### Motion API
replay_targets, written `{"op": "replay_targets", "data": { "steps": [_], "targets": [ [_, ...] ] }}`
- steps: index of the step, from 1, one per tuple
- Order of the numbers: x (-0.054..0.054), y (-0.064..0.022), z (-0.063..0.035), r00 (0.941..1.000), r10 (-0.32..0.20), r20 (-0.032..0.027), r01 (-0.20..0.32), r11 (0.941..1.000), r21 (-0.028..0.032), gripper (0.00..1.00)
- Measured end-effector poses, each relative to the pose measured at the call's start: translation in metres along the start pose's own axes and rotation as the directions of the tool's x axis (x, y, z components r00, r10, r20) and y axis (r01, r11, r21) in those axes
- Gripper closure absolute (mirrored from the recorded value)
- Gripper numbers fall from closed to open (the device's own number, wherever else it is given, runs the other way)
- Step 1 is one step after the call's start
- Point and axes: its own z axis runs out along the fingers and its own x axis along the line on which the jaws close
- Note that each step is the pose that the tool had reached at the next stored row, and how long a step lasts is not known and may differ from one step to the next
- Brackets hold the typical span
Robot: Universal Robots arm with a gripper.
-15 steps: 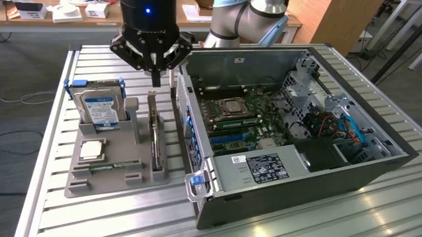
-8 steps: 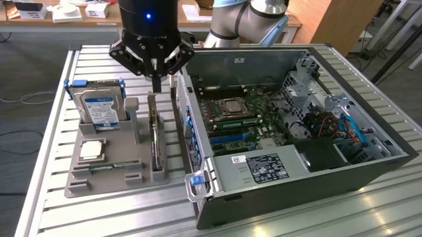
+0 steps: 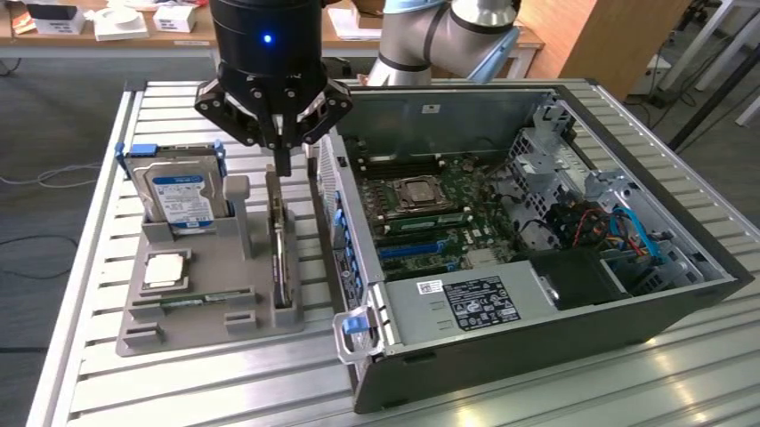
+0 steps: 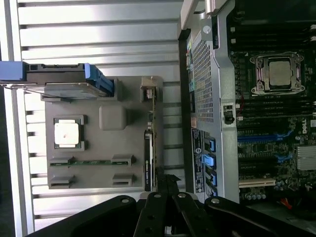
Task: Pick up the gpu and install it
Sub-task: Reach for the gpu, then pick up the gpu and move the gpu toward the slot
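The gpu point(image 3: 281, 258) is a thin dark card standing on edge in a slot of the grey holder point(image 3: 190, 325), next to the open computer case point(image 3: 475, 307). My gripper point(image 3: 283, 165) hangs straight above it, shut, with its fingertips empty. The card rests in the holder. In the wrist view the gpu point(image 4: 154, 123) runs along the edge of the holder point(image 4: 98, 173), and the gripper point(image 4: 165, 181) is just by its near end. The motherboard point(image 3: 428, 213) with its slots lies exposed inside the case.
On the holder also stand a silver hard drive point(image 3: 178, 196) with a blue-white label, a square processor point(image 3: 166, 269) and a narrow memory stick point(image 3: 196, 301). The case wall point(image 4: 202, 79) rises close beside the card. Slatted metal table point(image 3: 178, 391) all around.
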Motion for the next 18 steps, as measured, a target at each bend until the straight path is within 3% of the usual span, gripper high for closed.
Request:
{"op": "replay_targets", "data": {
  "steps": [14, 15, 17, 18],
  "targets": [
    [0.0000, 0.0000, 0.0000, 1.0000, 0.000, 0.0000, 0.000, 1.0000, 0.0000, 0.89],
    [0.0000, 0.0000, -0.0001, 1.0000, 0.000, 0.0000, 0.000, 1.0000, 0.0000, 0.89],
    [0.0000, 0.0000, 0.0000, 1.0000, 0.000, -0.0001, 0.000, 1.0000, 0.0000, 0.77],
    [0.0000, -0.0001, -0.0001, 1.0000, 0.000, 0.0000, 0.000, 1.0000, 0.0000, 0.77]
  ]
}}
